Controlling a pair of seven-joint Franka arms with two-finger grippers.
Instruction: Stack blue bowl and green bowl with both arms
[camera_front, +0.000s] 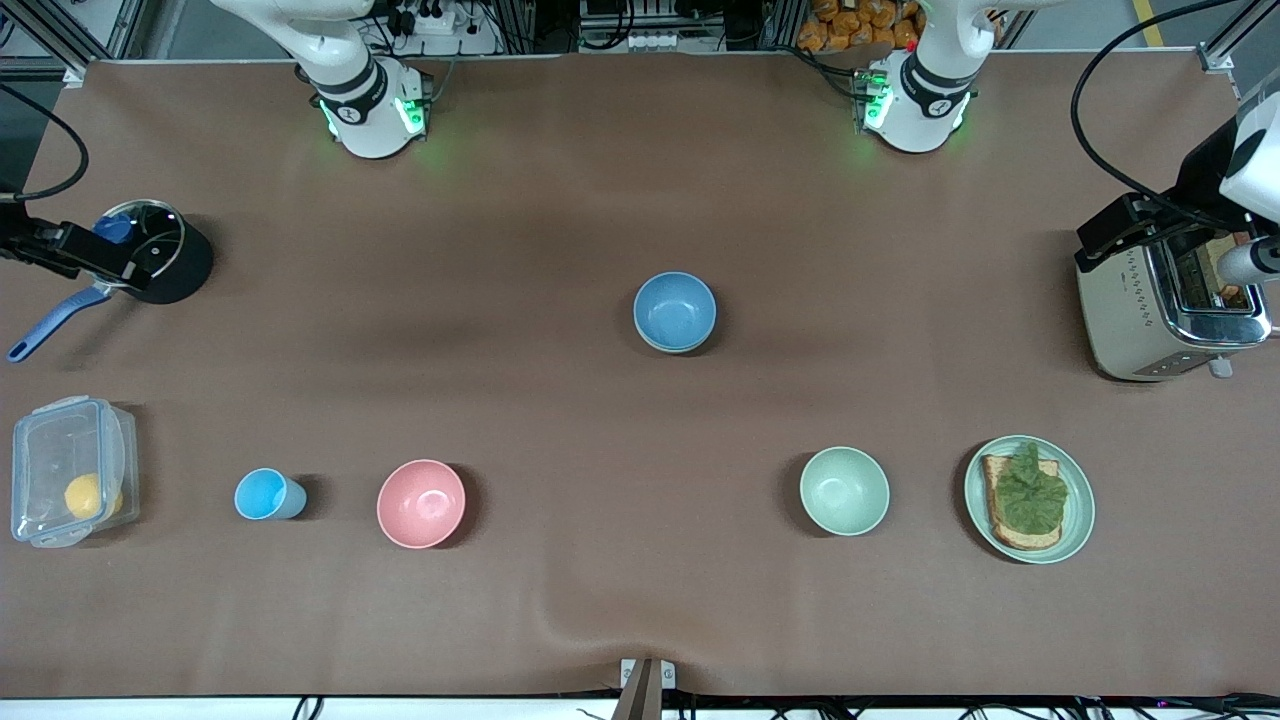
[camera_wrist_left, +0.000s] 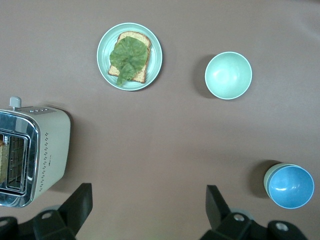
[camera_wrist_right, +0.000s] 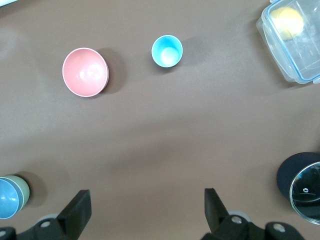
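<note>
The blue bowl (camera_front: 675, 310) sits nested inside the green bowl (camera_front: 661, 347) at the middle of the table; only the green bowl's sage rim shows under it. The stack also shows in the left wrist view, blue bowl (camera_wrist_left: 290, 186) in green bowl (camera_wrist_left: 270, 176), and in the right wrist view, blue bowl (camera_wrist_right: 7, 198) in green bowl (camera_wrist_right: 24, 192). My left gripper (camera_front: 1100, 240) is up over the toaster, open and empty (camera_wrist_left: 149, 210). My right gripper (camera_front: 120, 262) is up over the black pot, open and empty (camera_wrist_right: 147, 210). Both are well away from the bowls.
A mint-green bowl (camera_front: 844, 490) and a green plate (camera_front: 1080, 500) with toast and lettuce lie nearer the front camera. A pink bowl (camera_front: 421, 503), a light-blue cup (camera_front: 265, 494) and a clear lidded box (camera_front: 70, 482) lie toward the right arm's end. A toaster (camera_front: 1150, 320) and a black pot (camera_front: 185, 265) stand at the ends.
</note>
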